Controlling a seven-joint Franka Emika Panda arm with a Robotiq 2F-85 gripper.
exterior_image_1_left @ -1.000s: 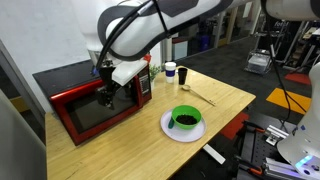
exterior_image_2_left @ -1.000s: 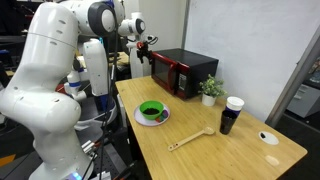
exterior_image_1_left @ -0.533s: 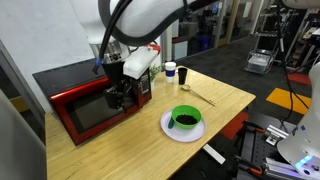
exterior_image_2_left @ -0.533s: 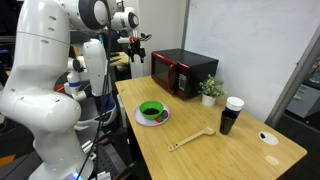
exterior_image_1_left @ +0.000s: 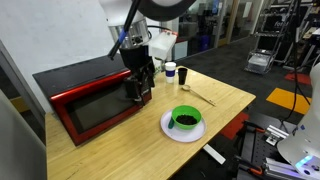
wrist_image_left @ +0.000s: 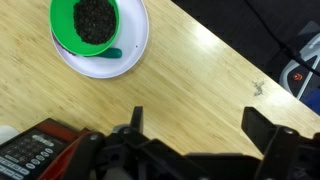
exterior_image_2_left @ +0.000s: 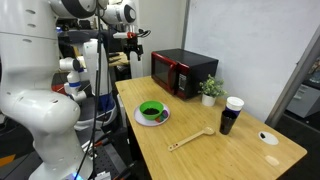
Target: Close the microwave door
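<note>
While the microwave point(exterior_image_1_left: 88, 100) stands at the 9 o'clock end of the surface point(exterior_image_1_left: 225, 100) with its door point(exterior_image_1_left: 95, 112) lying flush against the red front, the gripper point(exterior_image_1_left: 141, 90) is held raised in front of the oven's 3 o'clock end. A second ago it was set lower, close against the door glass. It has since been lifted and carried along the front toward 3 o'clock. In an exterior view the gripper point(exterior_image_2_left: 138, 50) is now seen well apart from the microwave point(exterior_image_2_left: 185, 73), at its 9 o'clock, where earlier it was near the corner. In the wrist view the jaws of the gripper point(wrist_image_left: 193, 113) are spread wide, with only bare wood between them. The microwave point(wrist_image_left: 35, 150) is cut off at 7 o'clock, and the bowl point(wrist_image_left: 90, 20) is seated on the plate point(wrist_image_left: 132, 50) at 11 o'clock. Bowl and plate have not been shifted.
</note>
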